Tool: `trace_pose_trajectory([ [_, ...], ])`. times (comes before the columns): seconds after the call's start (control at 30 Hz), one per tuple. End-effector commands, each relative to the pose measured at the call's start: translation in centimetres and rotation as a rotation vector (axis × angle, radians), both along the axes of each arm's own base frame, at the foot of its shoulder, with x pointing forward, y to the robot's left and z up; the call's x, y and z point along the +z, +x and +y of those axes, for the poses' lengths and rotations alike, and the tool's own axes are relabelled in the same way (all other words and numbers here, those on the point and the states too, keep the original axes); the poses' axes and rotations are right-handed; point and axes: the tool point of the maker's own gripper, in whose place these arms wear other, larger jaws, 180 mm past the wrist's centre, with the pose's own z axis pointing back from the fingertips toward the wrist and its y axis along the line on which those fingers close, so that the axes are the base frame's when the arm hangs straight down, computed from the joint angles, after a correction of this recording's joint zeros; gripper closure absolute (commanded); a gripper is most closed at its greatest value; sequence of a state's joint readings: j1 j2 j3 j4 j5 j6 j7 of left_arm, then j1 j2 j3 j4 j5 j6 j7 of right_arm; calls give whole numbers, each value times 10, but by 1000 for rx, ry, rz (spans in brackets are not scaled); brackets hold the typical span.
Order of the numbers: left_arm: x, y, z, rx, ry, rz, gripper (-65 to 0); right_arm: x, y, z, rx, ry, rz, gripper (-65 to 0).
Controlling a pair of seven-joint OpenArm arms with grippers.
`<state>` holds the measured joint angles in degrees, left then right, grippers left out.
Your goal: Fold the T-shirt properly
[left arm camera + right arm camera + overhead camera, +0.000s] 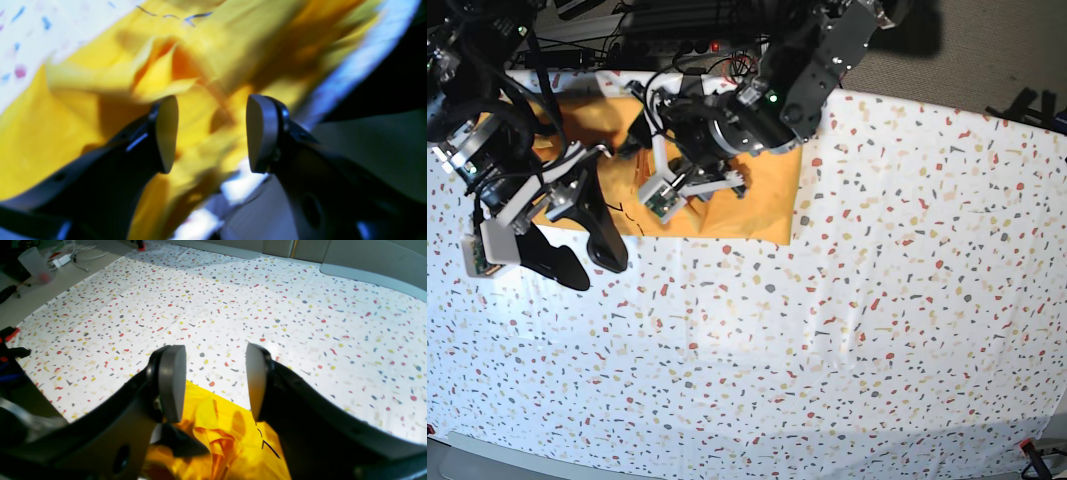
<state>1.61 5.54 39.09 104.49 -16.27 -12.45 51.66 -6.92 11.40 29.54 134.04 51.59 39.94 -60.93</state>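
Fingers (166,133) apart over rumpled T-shirt (83,100)

Arms seemingly hide much of the T-shirt (762,205).

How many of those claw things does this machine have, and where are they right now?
2. The left tool hangs open well above the crumpled yellow T-shirt; the right tool is open over the speckled cloth at the shirt's edge.

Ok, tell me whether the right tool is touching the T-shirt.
Apart. In the right wrist view the right tool hangs open above the T-shirt, nothing between its fingers.
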Motion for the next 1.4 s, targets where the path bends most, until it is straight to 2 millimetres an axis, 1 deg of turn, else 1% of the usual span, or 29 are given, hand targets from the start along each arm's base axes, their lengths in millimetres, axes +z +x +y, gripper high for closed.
trace_pose_trajectory([
  [0.0,48,-2,-13,-43,-130,-92,-305,15,0,4,18,13,-58,-291],
  [0.07,91,-12,-12,-81,-210,-200,-305,17,1,4,18,12,-66,-291],
  [0.1,107,-15,-9,-82,-230,-244,-305,18,2,3,16,10,-69,-291],
  [0.13,116,-14,-4,-71,-224,-287,-305,18,2,3,16,9,-70,-291],
  [0.17,119,-12,2,-55,-195,-325,-305,18,2,3,16,10,-71,-291],
  [0.2,117,-8,7,-33,-152,-354,-305,18,2,3,16,10,-70,-291],
  [0.27,102,7,22,42,-49,-382,-305,19,2,4,20,14,-72,-291],
  [0.33,80,23,42,120,68,-398,-305,21,0,7,38,33,-77,-291],
  [0.4,59,34,58,168,162,-402,-305,23,-1,10,50,46,-80,-291],
  [0.43,49,36,62,176,190,-397,-305,23,-1,10,54,49,-80,-291],
  [0.5,33,39,65,178,215,-377,-305,24,-2,11,59,54,-82,-291],
  [0.6,5,42,62,172,243,-339,-305,28,-2,14,76,68,-94,-291],
  [0.7,-24,40,52,153,237,-276,-305,32,0,14,78,69,-108,-291],
  [0.77,-38,42,43,153,242,-266,-305,32,0,14,78,69,-108,-291],
  [0.83,-43,48,33,156,251,-276,-305,33,0,14,78,69,-109,-291],
  [0.87,-42,50,25,155,242,-269,-305,33,0,14,78,69,-109,-291],
  [0.97,-26,60,3,157,194,-278,-305,32,0,14,75,66,-107,-291],
  [1.03,-20,64,-7,143,163,-280,-305,32,0,14,73,64,-107,-291],
  [1.1,-32,66,-10,117,197,-275,-305,31,0,13,72,61,-103,-291],
  [1.23,-81,64,-3,84,312,-202,-305,31,0,13,72,61,-103,-291],
  [1.27,-88,64,-1,80,331,-191,-305,31,0,13,72,61,-103,-291],
  [1.3,-88,65,0,79,340,-188,-305,31,0,13,72,61,-104,-291],
  [1.37,-76,69,-1,85,324,-210,-305,31,0,13,72,62,-104,-291],
])
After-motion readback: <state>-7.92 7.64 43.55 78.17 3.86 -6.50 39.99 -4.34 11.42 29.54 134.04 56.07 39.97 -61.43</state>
